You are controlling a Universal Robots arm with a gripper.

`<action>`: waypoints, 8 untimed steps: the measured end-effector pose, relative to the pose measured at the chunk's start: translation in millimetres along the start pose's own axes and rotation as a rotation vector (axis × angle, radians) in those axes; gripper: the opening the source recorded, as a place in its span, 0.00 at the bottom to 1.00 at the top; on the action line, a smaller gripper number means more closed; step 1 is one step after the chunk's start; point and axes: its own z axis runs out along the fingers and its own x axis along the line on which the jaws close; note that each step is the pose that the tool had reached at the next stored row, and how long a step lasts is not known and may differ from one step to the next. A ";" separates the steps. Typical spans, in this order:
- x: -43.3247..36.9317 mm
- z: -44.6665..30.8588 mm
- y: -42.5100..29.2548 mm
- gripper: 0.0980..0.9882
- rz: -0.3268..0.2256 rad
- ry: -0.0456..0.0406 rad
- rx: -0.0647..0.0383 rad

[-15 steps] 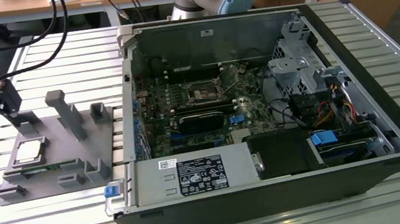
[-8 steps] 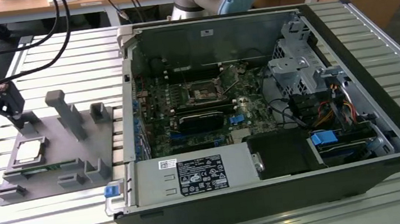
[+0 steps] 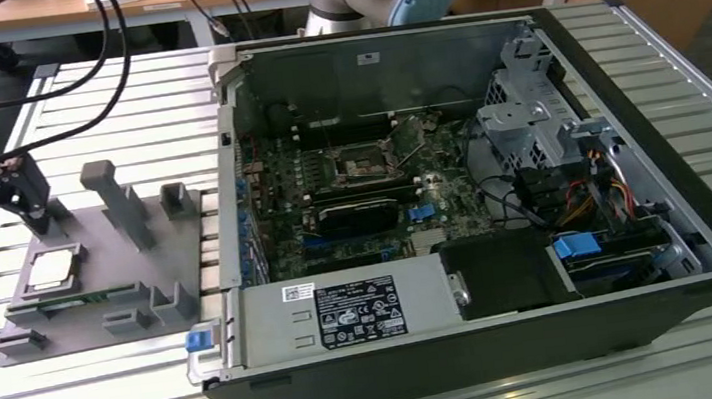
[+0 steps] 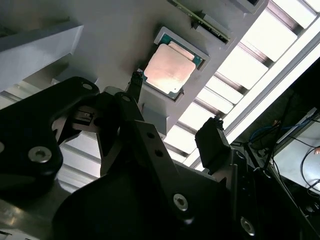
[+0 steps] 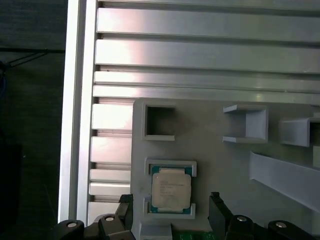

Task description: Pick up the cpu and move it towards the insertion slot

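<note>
Two fingers (image 5: 216,205) of the gripper (image 5: 171,200) stand spread wide, empty, apparently just above the cpu (image 5: 171,188), which lies between them in the grey fixture (image 5: 225,170).

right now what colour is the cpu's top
The cpu top is silvery white; clearest in the first wrist view.

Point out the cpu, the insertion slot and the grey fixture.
cpu (image 5: 171,188): first wrist view, centre of its metal top.
insertion slot (image 3: 366,165): exterior view, its dark centre.
grey fixture (image 3: 136,277): exterior view, bare base plate.
</note>
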 end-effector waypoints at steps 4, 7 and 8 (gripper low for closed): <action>0.1 6.8 -0.2 0.68 0.000 -0.0018 0.000; 0.1 12.2 -0.3 0.76 0.000 -0.0021 0.000; 0.1 14.0 -0.4 0.76 0.000 -0.0023 0.000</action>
